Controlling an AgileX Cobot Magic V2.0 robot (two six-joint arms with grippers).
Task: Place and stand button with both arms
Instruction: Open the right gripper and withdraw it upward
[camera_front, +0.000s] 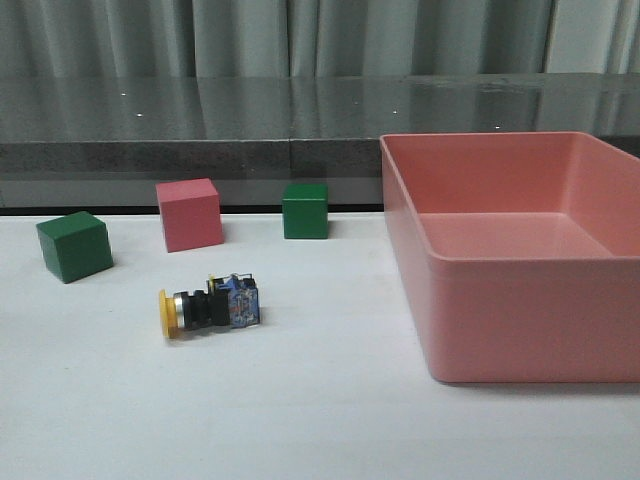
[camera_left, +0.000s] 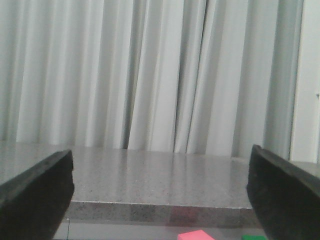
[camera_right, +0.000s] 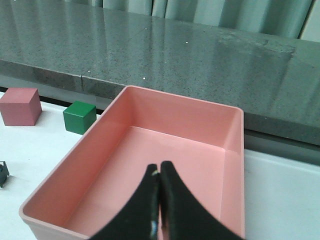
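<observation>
The button (camera_front: 210, 306) lies on its side on the white table, left of centre, its yellow cap pointing left and its blue-grey base pointing right. Neither arm shows in the front view. My left gripper (camera_left: 160, 170) is open, its two black fingers far apart at the frame's sides with nothing between them, facing the curtain and the grey ledge. My right gripper (camera_right: 160, 171) is shut with nothing in it and points toward the pink bin (camera_right: 180, 96). Only a dark sliver of the button (camera_right: 3, 173) shows at the edge of the right wrist view.
A large pink bin (camera_front: 520, 320) fills the table's right side. Behind the button stand a green cube (camera_front: 74, 246), a pink cube (camera_front: 188, 214) and another green cube (camera_front: 305, 210). A grey stone ledge (camera_front: 200, 120) runs along the back, before curtains.
</observation>
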